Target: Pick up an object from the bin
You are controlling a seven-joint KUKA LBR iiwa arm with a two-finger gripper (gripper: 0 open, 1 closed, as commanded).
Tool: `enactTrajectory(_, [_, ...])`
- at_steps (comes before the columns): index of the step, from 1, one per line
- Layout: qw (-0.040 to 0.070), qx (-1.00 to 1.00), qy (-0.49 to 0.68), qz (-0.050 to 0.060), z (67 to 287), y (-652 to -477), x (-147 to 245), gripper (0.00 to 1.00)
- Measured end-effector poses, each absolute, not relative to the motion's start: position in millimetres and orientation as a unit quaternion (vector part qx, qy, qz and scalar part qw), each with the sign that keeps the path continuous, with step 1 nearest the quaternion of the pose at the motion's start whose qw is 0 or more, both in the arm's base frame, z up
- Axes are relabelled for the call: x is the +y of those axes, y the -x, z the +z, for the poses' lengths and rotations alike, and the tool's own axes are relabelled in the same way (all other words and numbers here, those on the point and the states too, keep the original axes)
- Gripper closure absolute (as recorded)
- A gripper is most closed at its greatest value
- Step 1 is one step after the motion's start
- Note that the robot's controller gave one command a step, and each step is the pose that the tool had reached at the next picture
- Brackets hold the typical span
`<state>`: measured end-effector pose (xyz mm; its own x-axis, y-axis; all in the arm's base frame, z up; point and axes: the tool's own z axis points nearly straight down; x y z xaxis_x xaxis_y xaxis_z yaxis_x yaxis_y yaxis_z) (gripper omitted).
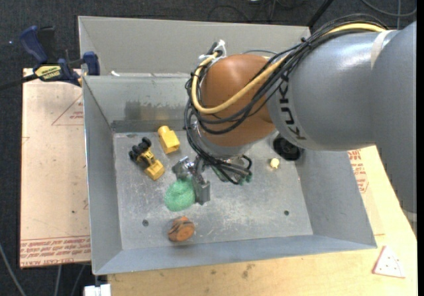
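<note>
The grey arm and its orange cover loomed closest, reaching in from the right. Beneath them the gripper hung low over the bin floor; how wide it stood could not be told. A brown round thing lay by the front wall. A green crumpled lump sat mid-floor just beside the gripper, perhaps touching it. Farther back lay a yellow-and-black toy vehicle, then a yellow block.

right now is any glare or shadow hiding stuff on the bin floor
camera view: no harsh glare on the bin floor; a soft shadow sits under the arm around the tool and the green lump; the yellow block and brown lump are evenly lit; the arm's grey casing shows a bright sheen.
</note>
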<state>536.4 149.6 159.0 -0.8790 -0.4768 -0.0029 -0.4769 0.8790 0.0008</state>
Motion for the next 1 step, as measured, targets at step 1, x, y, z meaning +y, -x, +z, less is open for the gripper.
enactTrajectory(1, [0.001, 0.969, 0.246, 0.001, 159.0, -536.4, 149.6, 1.00])
